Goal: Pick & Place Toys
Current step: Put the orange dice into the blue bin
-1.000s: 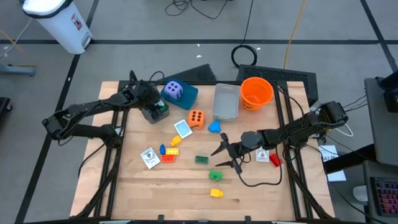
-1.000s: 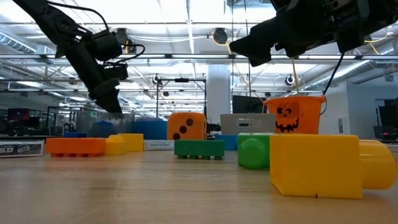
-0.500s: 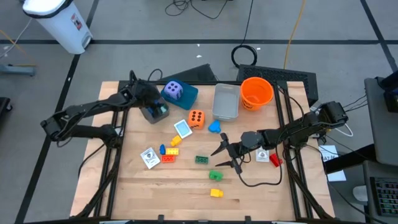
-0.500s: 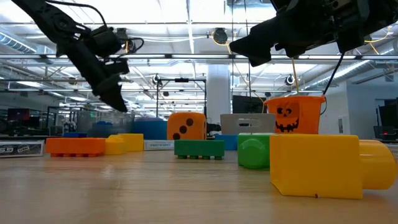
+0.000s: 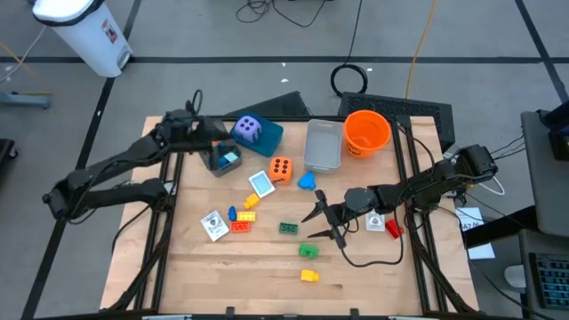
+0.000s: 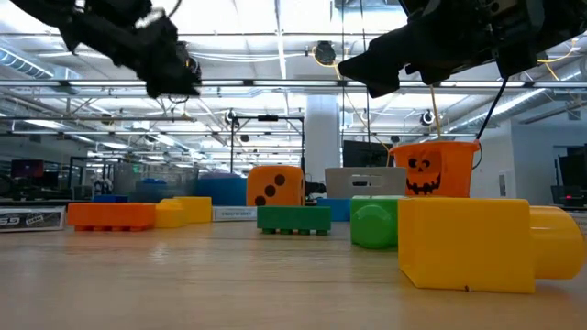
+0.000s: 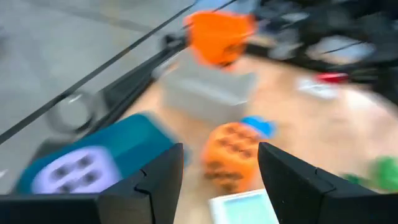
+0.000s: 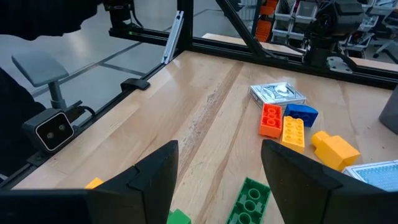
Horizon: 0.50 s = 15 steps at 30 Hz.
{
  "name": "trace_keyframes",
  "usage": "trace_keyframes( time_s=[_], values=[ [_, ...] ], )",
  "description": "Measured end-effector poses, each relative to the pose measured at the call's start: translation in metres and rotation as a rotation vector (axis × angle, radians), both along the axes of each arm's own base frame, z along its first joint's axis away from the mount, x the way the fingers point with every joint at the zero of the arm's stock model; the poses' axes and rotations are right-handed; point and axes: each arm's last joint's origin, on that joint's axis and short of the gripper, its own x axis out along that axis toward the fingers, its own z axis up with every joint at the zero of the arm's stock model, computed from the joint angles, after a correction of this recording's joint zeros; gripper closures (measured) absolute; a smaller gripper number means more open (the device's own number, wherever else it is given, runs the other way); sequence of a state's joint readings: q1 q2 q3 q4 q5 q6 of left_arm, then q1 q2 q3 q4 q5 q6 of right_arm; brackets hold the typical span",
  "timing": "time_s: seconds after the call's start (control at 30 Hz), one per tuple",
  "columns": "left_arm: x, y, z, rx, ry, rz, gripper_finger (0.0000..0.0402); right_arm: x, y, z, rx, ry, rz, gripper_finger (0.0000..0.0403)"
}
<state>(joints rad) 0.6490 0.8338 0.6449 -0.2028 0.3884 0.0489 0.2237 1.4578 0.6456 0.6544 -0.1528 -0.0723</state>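
The wooden table [image 5: 267, 276] sits in a workshop with a grey floor, and most of the toys are scattered across its middle. The left gripper [image 5: 216, 135] hangs near the teal box [image 5: 267, 135], raised above the table with its fingers spread and nothing between them. 1 second ago it sat lower, over the small dark tray [image 5: 222, 159]; since then the arm has drawn up, and in the low view it has climbed from just above the bricks to the top of the frame. My guess is it has just let something go and is pulling away to fetch the next toy. The purple die [image 5: 247, 129] rests on the teal box, and the orange die [image 5: 280, 169] lies on the table next to a flat card [image 5: 260, 184]. The green brick [image 5: 289, 228] and yellow brick [image 5: 309, 276] are still loose on the wood. The right gripper [image 5: 322, 222] hovers with its fingers wide just beside the green brick, unmoved across all 3 moments, so plenty of picking remains
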Motion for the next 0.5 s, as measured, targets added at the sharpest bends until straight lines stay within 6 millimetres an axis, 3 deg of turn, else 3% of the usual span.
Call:
trace_keyframes(
  time_s=[0.17,0.33,0.5],
  values=[
    [0.009,-0.025,-0.006,0.010,-0.091,-0.161,0.0185,0.000,0.000,0.001,0.002,-0.006,0.001,0.0179],
    [0.021,-0.051,-0.035,0.050,-0.269,-0.302,0.0185,0.000,0.000,0.001,0.010,-0.005,0.001,0.0179],
    [0.022,-0.073,-0.070,0.055,-0.368,-0.287,0.0185,0.001,-0.001,0.001,0.087,0.018,-0.078,0.0179]
  ],
)
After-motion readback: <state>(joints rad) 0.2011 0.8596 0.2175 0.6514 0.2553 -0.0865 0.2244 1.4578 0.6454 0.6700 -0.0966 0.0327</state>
